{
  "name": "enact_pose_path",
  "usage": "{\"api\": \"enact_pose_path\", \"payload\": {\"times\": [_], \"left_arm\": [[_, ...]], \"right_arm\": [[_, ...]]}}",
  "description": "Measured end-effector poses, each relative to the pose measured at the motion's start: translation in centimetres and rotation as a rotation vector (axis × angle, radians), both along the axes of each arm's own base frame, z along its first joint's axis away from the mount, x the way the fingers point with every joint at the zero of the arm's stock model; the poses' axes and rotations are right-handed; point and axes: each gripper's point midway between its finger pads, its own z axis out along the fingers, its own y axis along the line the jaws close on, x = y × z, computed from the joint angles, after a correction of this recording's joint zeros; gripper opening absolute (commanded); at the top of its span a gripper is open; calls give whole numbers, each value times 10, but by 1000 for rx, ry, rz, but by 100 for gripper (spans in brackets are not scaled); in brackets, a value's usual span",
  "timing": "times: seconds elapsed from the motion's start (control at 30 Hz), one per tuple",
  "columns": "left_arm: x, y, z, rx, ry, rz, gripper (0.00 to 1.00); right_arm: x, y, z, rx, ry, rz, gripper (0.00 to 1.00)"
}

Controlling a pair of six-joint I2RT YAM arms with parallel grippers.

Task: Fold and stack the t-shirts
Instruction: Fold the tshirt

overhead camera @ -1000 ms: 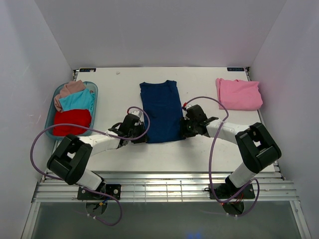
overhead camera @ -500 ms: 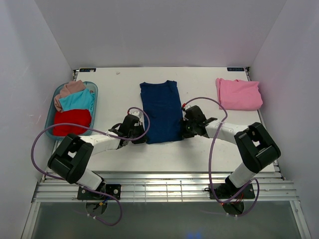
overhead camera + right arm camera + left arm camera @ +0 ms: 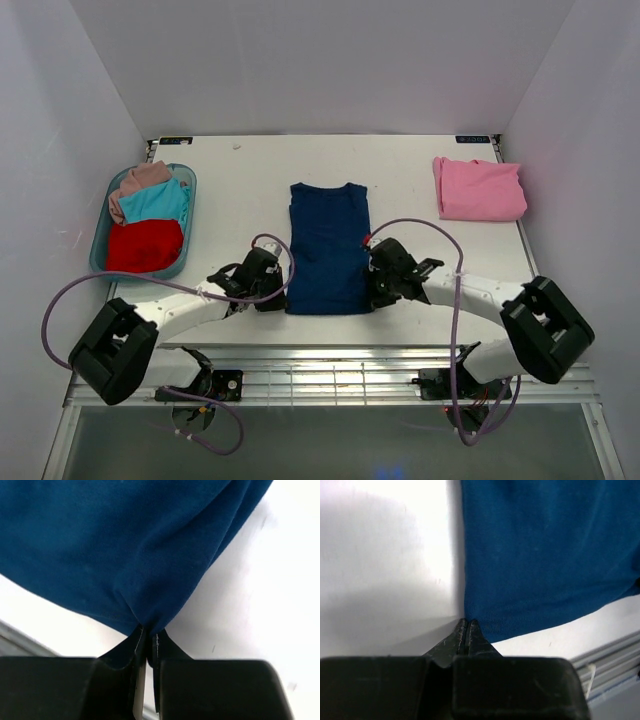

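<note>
Both arms have drawn back toward the bottom of the overhead view since the earlier frames, and the navy t-shirt (image 3: 325,250) has slid down the frame with them, so its hem now lies close to the worktop's (image 3: 240,190) near edge.

At the lower middle of that view, the left gripper (image 3: 283,300) sits at the shirt's lower left hem corner and the right gripper (image 3: 372,298) at the lower right one. In the left wrist view the left gripper's (image 3: 467,622) jaws are pressed together on the corner of the navy t-shirt (image 3: 545,555). In the right wrist view the right gripper's (image 3: 146,629) jaws pinch a puckered bit of the navy t-shirt's (image 3: 125,545) hem.

The shirt lies flat as a narrow rectangle, its long axis running bottom to top of the frame, with the collar at the top end. No sleeves stick out, and its upper face shows plain navy.

At the left, a teal basket (image 3: 98,240) holds a red t-shirt (image 3: 145,245), a teal t-shirt (image 3: 160,203) and a dusty-pink t-shirt (image 3: 140,180). A folded pink t-shirt (image 3: 478,188) rests at the upper right.
</note>
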Motion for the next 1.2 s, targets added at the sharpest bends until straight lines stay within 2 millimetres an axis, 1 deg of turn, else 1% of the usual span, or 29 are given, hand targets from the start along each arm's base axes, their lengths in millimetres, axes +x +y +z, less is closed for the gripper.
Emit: {"api": "enact_pose_path", "payload": {"times": [0.1,0.17,0.23,0.3,0.4,0.5,0.57,0.6,0.63,0.7,0.83,0.93,1.03,1.2], "left_arm": [[-24,7,2,15,46,-2,0],[-34,7,8,14,57,-4,0],[-41,7,17,4,54,0,0],[-41,5,33,-11,33,6,0],[-26,-3,70,-49,-46,28,0],[0,-15,115,-93,-152,53,0],[14,-22,135,-111,-210,63,0],[22,-25,142,-114,-237,66,0],[28,-27,145,-108,-256,67,0],[40,-30,143,-77,-280,74,0],[59,-29,124,10,-300,79,0],[73,-26,117,47,-330,84,0],[88,-24,116,73,-360,91,0],[116,-27,119,89,-406,101,0]], "right_arm": [[-33,-7,7,-9,39,17,8],[-48,-7,20,8,43,23,8],[-55,-8,34,24,28,15,8],[-57,-9,47,31,18,-1,8],[-46,-8,72,33,-29,-36,8],[-30,-4,95,29,-86,-67,8],[-18,-1,104,18,-121,-84,8],[-13,-1,106,4,-135,-91,8],[-8,-1,105,-13,-145,-99,8],[2,-1,100,-57,-157,-115,8],[23,-2,88,-162,-181,-137,8],[43,-2,86,-216,-209,-157,8],[65,-3,93,-252,-251,-183,8],[97,-4,113,-270,-321,-217,8]]}}
